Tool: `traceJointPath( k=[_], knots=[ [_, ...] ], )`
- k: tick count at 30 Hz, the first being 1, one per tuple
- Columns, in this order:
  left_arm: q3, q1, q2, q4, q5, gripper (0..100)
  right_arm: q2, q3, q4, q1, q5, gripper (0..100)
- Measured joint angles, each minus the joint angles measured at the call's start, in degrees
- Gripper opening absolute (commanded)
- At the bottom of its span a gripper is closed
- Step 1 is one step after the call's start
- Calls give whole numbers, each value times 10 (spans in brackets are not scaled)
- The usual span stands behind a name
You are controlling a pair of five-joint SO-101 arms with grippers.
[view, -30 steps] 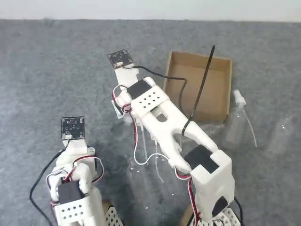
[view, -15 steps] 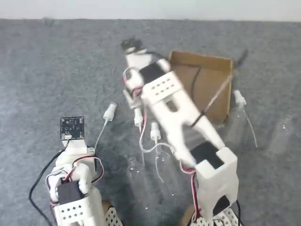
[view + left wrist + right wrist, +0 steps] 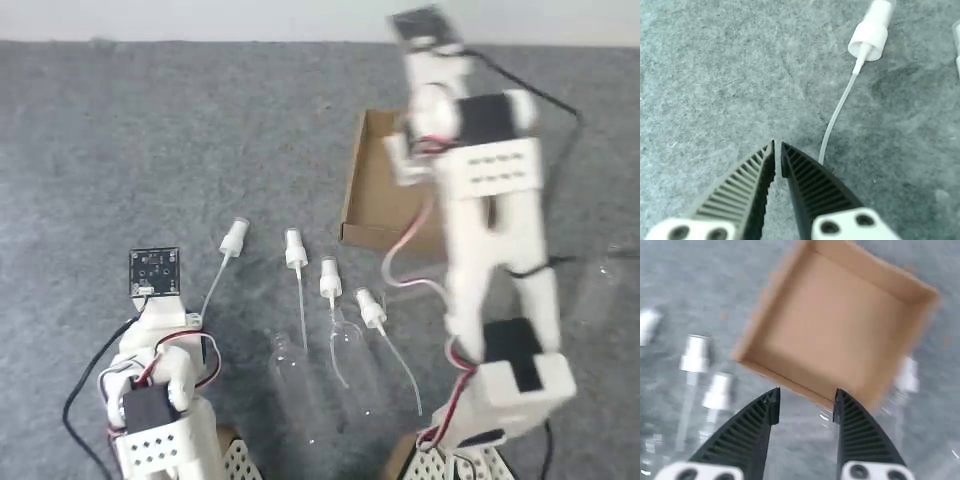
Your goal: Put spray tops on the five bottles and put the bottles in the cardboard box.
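Observation:
The cardboard box (image 3: pixel 372 200) lies open and empty at the back of the table, and my right arm (image 3: pixel 490 170) stands over it. In the right wrist view the right gripper (image 3: pixel 806 396) is open with nothing in it, hanging above the near wall of the box (image 3: pixel 835 335). Beside the box lies a clear bottle with a loose spray top (image 3: pixel 905 377) by it. Several loose spray tops (image 3: pixel 234 238) (image 3: pixel 295 248) (image 3: pixel 330 278) lie in a row on the grey mat. Two clear bottles (image 3: pixel 295 378) (image 3: pixel 355 368) lie in front of them. My left gripper (image 3: pixel 777 146) is shut and empty, near one spray top (image 3: pixel 870 35).
Another clear bottle (image 3: pixel 598 285) is at the right edge of the mat. My left arm (image 3: pixel 155 380) is folded at the front left. The grey mat (image 3: pixel 130 150) is bare at the left and back left.
My right arm has swung from the middle left of the table to the right and now stands over the box. The spray tops it covered have come into sight. The left arm has not moved.

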Motion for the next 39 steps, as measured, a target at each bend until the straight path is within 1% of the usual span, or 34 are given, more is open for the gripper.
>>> traceJointPath(
  k=[5, 9, 12, 15, 18, 22, 25, 30, 39],
  knots=[
    [0, 0, 0, 0, 0, 13, -25, 47, 0, 132, 69, 141],
    [0, 0, 0, 0, 0, 13, -26, 61, -16, 229, 97, 142],
    [0, 0, 0, 0, 0, 13, -25, 70, -34, 279, 101, 142],
    [0, 0, 0, 0, 0, 13, 4, 76, -79, 309, 103, 142],
    [0, 0, 0, 0, 0, 13, 63, 76, -122, 319, 103, 142],
    [0, 0, 0, 0, 0, 13, 142, 76, -174, 312, 105, 138],
    [0, 0, 0, 0, 0, 13, 172, 76, -212, 287, 121, 137],
    [0, 0, 0, 0, 0, 13, 207, 76, -244, 244, 145, 137],
    [0, 0, 0, 0, 0, 13, 280, 76, -301, 257, 149, 137]
  ],
)
